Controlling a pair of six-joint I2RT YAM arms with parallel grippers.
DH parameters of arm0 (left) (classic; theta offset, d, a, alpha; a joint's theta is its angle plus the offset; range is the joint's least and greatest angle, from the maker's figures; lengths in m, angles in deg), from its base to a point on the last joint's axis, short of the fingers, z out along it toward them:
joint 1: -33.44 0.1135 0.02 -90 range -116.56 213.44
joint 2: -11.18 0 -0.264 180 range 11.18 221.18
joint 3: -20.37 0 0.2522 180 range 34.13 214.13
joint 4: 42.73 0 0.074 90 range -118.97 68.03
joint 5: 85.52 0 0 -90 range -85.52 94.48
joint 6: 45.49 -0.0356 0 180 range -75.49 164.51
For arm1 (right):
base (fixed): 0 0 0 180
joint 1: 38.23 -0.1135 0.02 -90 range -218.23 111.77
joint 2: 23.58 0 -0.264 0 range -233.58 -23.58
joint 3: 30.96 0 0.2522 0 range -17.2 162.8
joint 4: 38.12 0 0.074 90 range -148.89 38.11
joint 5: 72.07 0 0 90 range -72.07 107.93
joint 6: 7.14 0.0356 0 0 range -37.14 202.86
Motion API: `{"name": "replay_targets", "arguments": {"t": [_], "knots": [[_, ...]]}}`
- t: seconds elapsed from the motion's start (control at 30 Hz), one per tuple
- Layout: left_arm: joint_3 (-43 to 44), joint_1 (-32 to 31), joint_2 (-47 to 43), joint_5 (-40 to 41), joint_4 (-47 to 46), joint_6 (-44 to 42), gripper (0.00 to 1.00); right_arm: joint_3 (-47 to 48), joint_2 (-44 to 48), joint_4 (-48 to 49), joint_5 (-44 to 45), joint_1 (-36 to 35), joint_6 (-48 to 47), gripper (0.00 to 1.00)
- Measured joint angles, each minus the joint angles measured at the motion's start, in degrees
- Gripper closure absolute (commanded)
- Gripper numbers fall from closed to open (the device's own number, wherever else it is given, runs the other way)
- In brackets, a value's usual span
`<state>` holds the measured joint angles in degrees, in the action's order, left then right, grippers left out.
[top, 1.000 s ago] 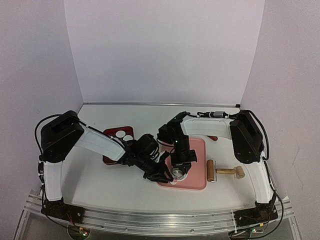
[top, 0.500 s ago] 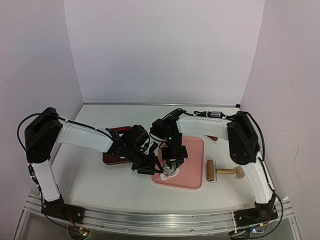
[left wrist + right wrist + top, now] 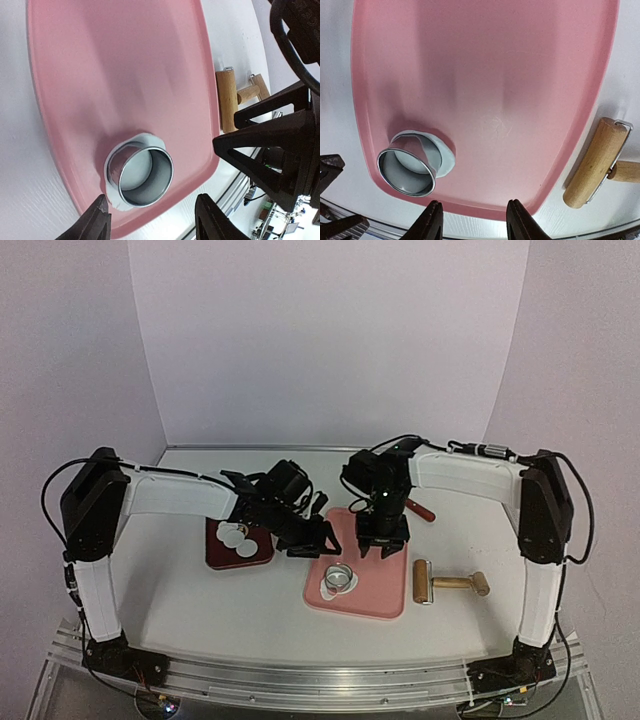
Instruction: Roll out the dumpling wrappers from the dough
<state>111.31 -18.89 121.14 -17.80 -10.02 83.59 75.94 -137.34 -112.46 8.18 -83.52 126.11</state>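
Holding a ring cutter (image 3: pixel 339 578) on dough (image 3: pixel 448 155), the pink tray (image 3: pixel 385 585) lies near spread left gripper (image 3: pixel 152 220) and right gripper (image 3: pixel 472 220).

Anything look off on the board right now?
The ring cutter stands unattended on the dough, close to the near-left corner of the pink board. Dough pokes out unevenly around it, mostly on one side. No spill or damage shows; nothing else stands out.
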Motion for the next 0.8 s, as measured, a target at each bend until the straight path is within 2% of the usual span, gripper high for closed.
{"name": "replay_targets", "arguments": {"t": [0.13,0.3,0.5,0.8], "knots": [[4.6,0.0,4.0,1.5,2.9,-1.8,0.49,-9.4,3.5,8.1,-4.8,3.8,-0.2,0.61],[7.7,-0.2,7.8,3.1,7.5,-3.8,0.52,-16.5,3.2,16.8,-11.2,5.1,0.0,0.66],[10.4,-1.4,10.0,4.0,12.1,-5.7,0.55,-17.9,1.2,23.2,-16.4,5.1,0.6,0.67],[11.4,-2.5,10.1,6.0,15.7,-7.4,0.6,-17.9,-1.6,25.6,-19.6,5.1,1.7,0.7]]}}
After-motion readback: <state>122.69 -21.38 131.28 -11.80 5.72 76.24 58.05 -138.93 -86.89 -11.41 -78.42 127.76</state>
